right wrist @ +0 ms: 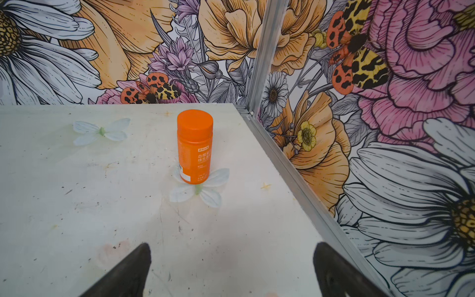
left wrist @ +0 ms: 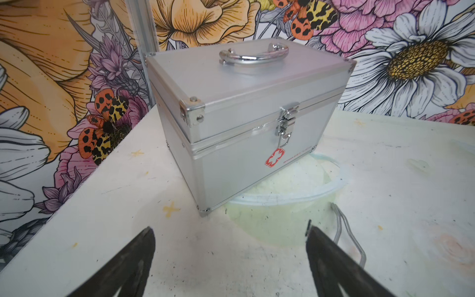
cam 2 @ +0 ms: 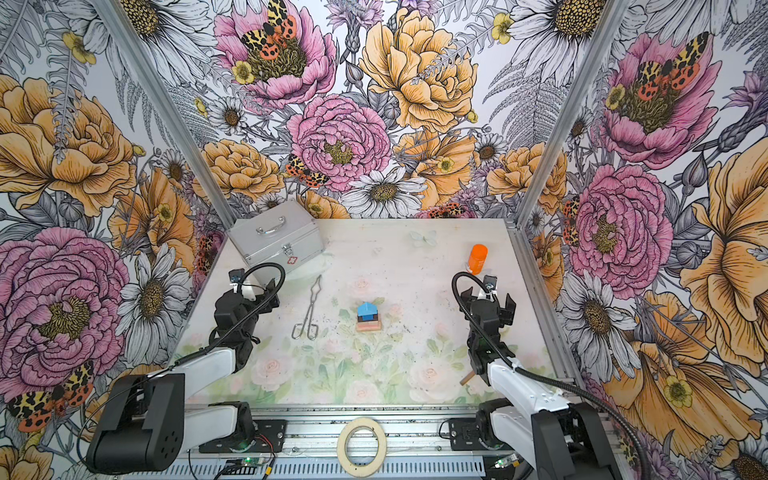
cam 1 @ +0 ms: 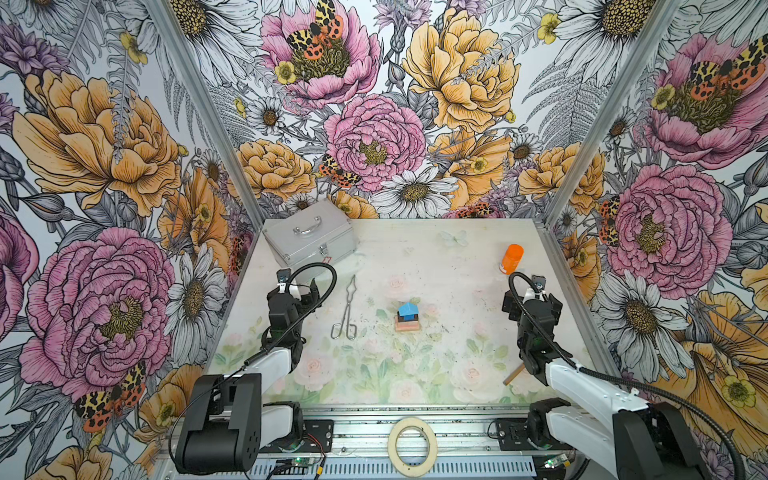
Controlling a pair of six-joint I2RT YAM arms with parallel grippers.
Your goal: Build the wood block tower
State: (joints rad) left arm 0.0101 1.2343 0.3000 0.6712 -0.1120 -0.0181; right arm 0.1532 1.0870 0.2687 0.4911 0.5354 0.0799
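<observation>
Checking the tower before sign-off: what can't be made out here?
- Tower: too small in both top views to count layers; absent from both wrist views.
- Stick: in both top views, the right arm covers part of it.
- Tongs: left wrist view, a jaw hides most.
- Bottle label: right wrist view, small print blurred.

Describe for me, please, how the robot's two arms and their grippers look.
Both the left arm and right arm have white tubular links, blocky black joint housings and a black ribbed cable looping over the wrist. The left gripper and right gripper have dark, tapering wedge-shaped fingers.
</observation>
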